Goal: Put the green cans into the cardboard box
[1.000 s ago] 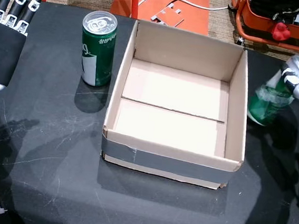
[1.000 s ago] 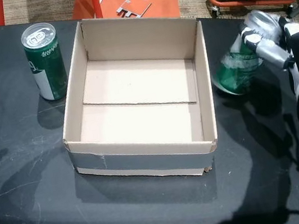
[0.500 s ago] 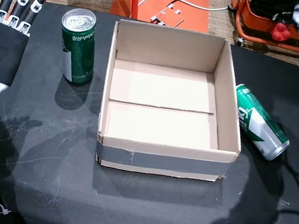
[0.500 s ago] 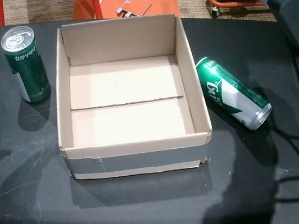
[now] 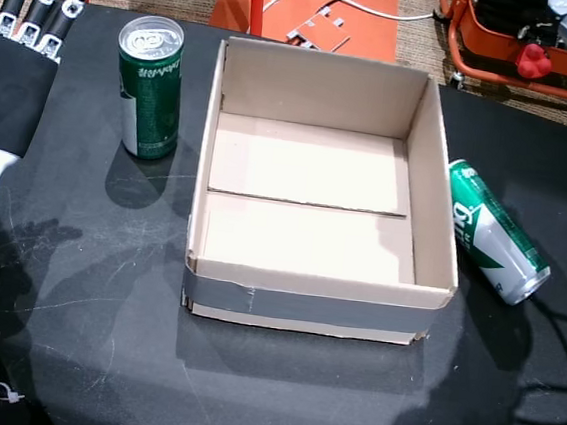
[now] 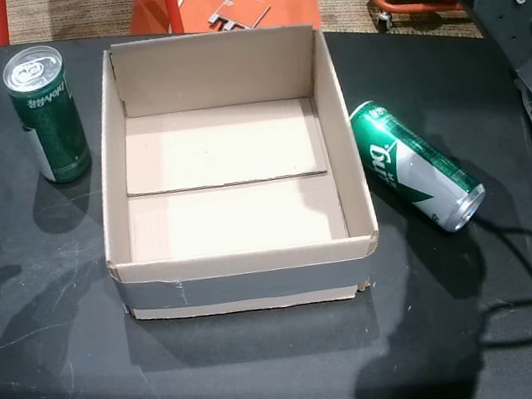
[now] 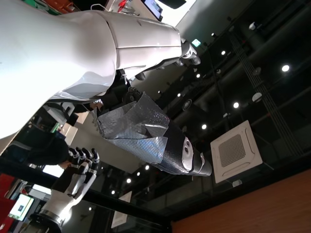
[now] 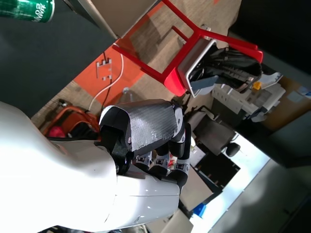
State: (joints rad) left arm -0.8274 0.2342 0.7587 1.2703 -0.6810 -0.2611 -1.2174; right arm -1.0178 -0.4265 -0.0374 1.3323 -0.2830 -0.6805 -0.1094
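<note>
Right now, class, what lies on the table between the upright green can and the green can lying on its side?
The cardboard box, open and empty, sits between the upright can and the tipped can. Both head views show it.

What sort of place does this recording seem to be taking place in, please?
Probably an indoor robotics lab or demo hall: a black worktable with a cardboard box, the robot's own other arm in the background of the left wrist view, and an exposed ceiling with an air-conditioning unit.

Head cams down; wrist cams roomward.
</note>
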